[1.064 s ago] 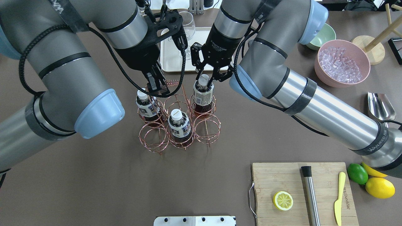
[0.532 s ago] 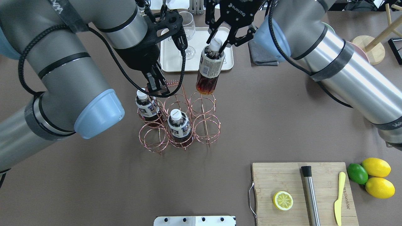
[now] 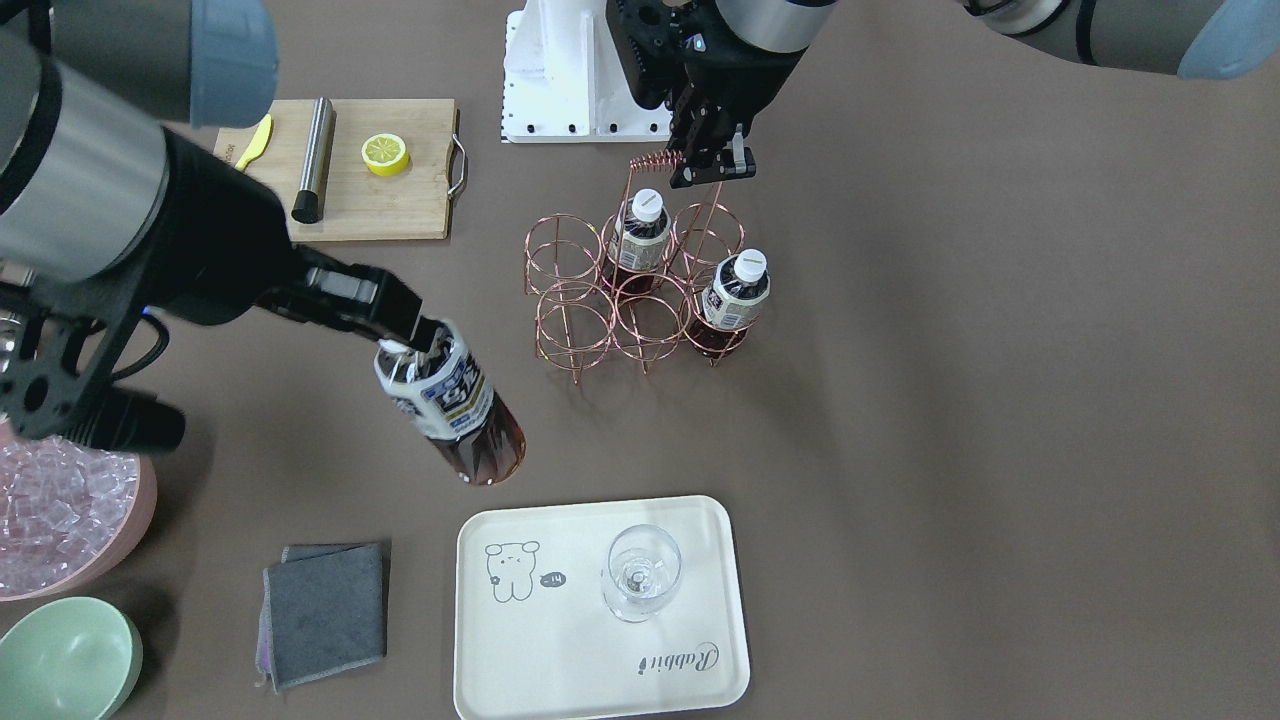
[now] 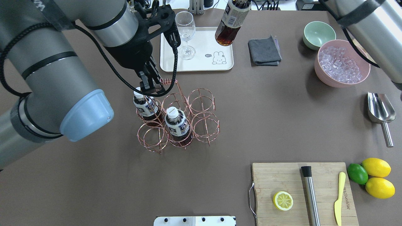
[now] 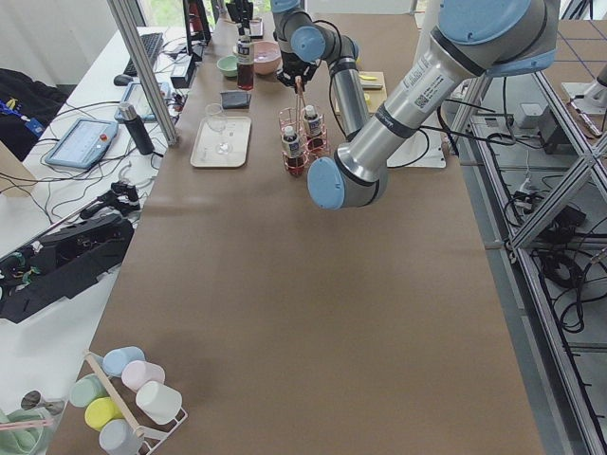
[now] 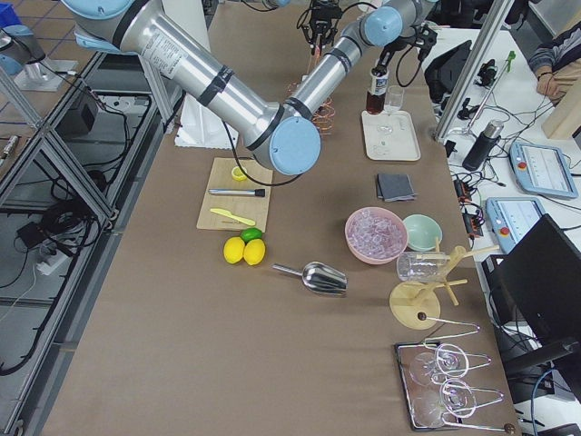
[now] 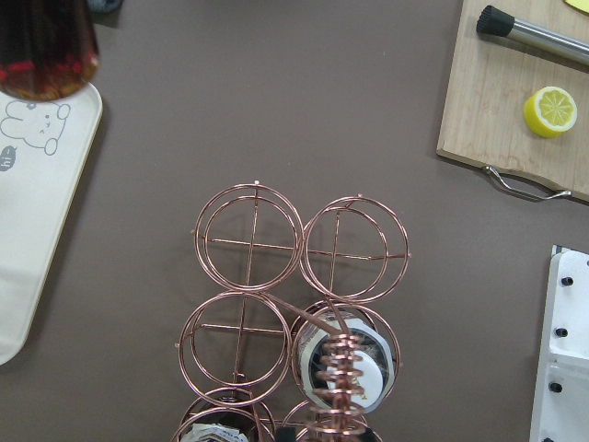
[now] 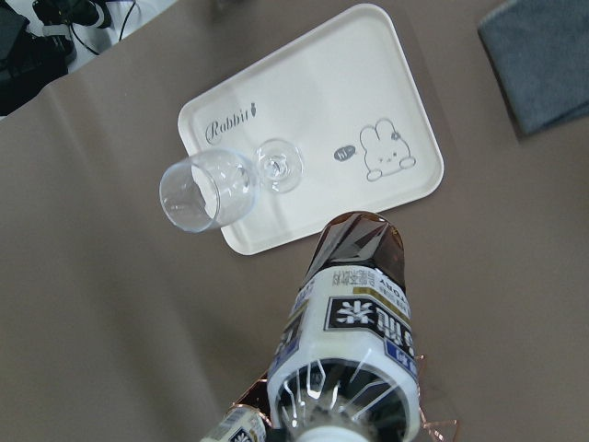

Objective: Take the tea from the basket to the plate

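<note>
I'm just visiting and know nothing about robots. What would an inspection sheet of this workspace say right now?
Surface: brown table, no spills seen.
Job's things: one tea bottle held tilted in the air near the tray; two bottles stand in the wire basket; glass on tray.
Clutter: cutting board, ice bowl, green bowl, cloth, scoop, lemons.
Hands: right hand shut on that bottle's cap; left hand shut on the basket's handle.
Cables: black cable along the left arm.
Surroundings: side desk with a tablet.

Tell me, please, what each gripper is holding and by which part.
Right gripper holds a tea bottle by its capped neck; left gripper pinches the basket's coiled handle.
</note>
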`<action>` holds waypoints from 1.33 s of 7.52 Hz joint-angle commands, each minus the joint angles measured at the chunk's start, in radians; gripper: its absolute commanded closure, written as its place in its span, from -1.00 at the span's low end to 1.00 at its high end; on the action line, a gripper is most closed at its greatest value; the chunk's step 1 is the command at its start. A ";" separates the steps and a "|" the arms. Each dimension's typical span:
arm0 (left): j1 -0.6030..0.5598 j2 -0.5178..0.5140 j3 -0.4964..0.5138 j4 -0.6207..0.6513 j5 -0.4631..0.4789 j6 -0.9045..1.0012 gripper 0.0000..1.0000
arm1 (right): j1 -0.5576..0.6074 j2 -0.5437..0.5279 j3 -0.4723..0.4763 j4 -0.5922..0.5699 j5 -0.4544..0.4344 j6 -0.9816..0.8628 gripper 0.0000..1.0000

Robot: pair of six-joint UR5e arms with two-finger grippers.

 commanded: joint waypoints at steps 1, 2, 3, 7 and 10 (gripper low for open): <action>-0.064 0.063 -0.076 0.005 -0.005 0.001 1.00 | 0.003 0.117 -0.298 0.011 -0.016 -0.256 1.00; -0.115 0.080 -0.099 0.019 -0.012 0.003 1.00 | -0.022 0.125 -0.363 0.014 -0.058 -0.343 1.00; -0.151 0.082 -0.128 0.084 -0.063 0.006 1.00 | -0.043 0.149 -0.465 0.077 -0.069 -0.385 1.00; -0.309 0.137 -0.243 0.336 -0.075 0.146 1.00 | -0.130 0.270 -0.670 0.189 -0.215 -0.405 1.00; -0.470 0.166 -0.237 0.571 -0.062 0.527 1.00 | -0.148 0.277 -0.756 0.327 -0.266 -0.422 1.00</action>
